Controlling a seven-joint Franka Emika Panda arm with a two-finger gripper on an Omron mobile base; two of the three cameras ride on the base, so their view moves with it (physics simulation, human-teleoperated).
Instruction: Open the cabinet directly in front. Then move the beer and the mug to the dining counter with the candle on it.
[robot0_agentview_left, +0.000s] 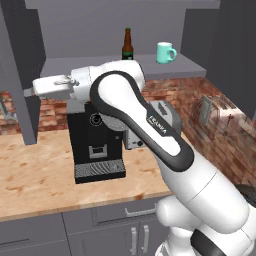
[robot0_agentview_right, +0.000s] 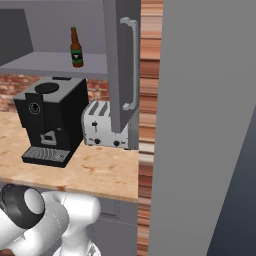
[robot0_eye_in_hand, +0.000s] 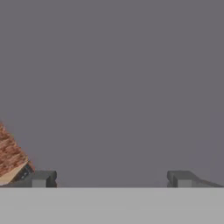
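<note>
So the tool (robot0_eye_in_hand: 111, 178) has its two dark fingertips (robot0_eye_in_hand: 41, 178) spread wide apart with nothing between them, and it's pointed straight at a flat grey panel close up; a sliver of brick and light wood shows at the lower left of the hand view. From the left base camera the hand end of the arm reaches out to the left, right up against the edge of the cabinet's left door (robot0_agentview_left: 22, 95), which stands swung open.

The cabinet (robot0_agentview_left: 150, 67) is open on both sides. In the right base view the right door (robot0_agentview_right: 122, 65) is swung out toward the camera with its long silver bar handle (robot0_agentview_right: 131, 62) facing us. On the grey inner shelf the beer (robot0_agentview_left: 128, 45) stands upright roughly in the middle, and the mug (robot0_agentview_left: 165, 52) sits upright to its right, handle pointing right, near it but apart.

Below the shelf, on the wood surface (robot0_agentview_left: 35, 175), there's a black coffee machine (robot0_agentview_left: 97, 140) directly under the arm's elbow, and a silver toaster (robot0_agentview_right: 102, 125) just beside it on the right, tucked behind the open right door. Brick wall (robot0_agentview_left: 200, 100) runs behind all that. Grey drawer fronts (robot0_agentview_left: 120, 220) with short handles sit under the surface edge.
</note>
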